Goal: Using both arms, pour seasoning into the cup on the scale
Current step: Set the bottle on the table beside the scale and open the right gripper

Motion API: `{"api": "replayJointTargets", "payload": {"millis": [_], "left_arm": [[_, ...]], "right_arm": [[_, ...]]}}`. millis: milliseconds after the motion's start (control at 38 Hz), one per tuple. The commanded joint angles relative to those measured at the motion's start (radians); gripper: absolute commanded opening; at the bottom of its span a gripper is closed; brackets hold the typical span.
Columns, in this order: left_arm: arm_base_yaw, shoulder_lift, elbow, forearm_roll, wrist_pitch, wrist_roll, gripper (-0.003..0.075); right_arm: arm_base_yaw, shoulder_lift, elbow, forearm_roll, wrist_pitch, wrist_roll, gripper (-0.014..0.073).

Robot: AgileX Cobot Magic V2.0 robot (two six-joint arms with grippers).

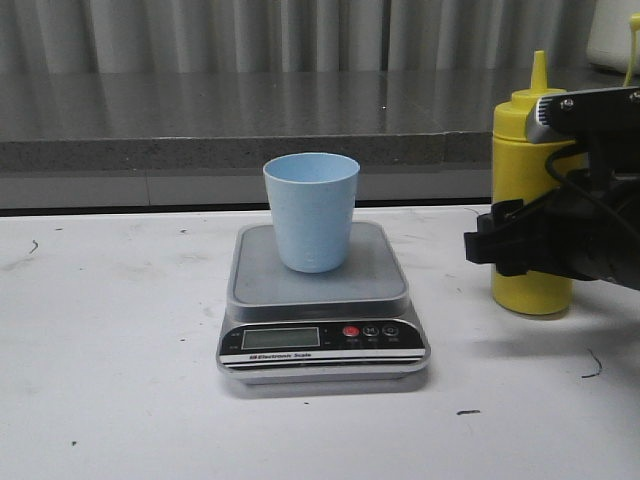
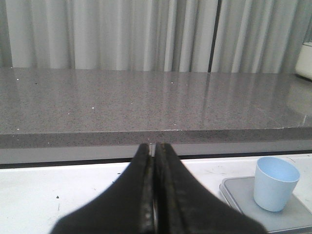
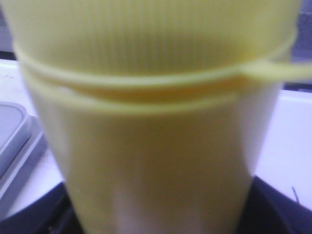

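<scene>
Yellow seasoning bottle stands upright on the white surface, off to the right of the scale and apart from it, cone nozzle pointing straight up. The right gripper is right there at it, black fingers reaching across the lower half of the bottle from the right side, arm and dark cables crowding in front of its right edge. From the right wrist view the bottle fills almost everything, blurred and very close, with dark finger shapes low at either side of it. So the jaws sit spread around the bottle, one each side; whether they are actually pressing on the plastic, cannot tell.

Over on the scale, the pale blue cup sits upright on the steel platform, toward the back of it, mouth open to the top. Display and red button face the front camera.

Left gripper now: in its wrist view the two black fingers are pressed flat together, nothing between them. The cup and a corner of the scale show off to one side of it, well apart from the fingertips. Behind the surface runs a grey speckled counter, with curtains beyond.
</scene>
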Motion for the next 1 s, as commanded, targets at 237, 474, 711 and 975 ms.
{"api": "replayJointTargets", "payload": {"millis": [237,474,711,975], "left_arm": [[-0.001,-0.015,-0.026,-0.006,-0.076,-0.002,-0.0020],[-0.001,-0.015,-0.026,-0.006,-0.076,-0.002,-0.0020],[-0.001,-0.015,-0.026,-0.006,-0.076,-0.002,-0.0020],[-0.001,-0.015,-0.026,-0.006,-0.076,-0.002,-0.0020]], "right_arm": [[0.000,-0.038,0.037,-0.017,-0.181,0.001,0.0535],[0.000,-0.038,0.037,-0.008,-0.183,0.001,0.0545],[0.000,-0.038,0.044,-0.001,-0.188,0.001,0.0545],[0.000,-0.038,0.106,-0.001,-0.188,0.104,0.0545]]}}
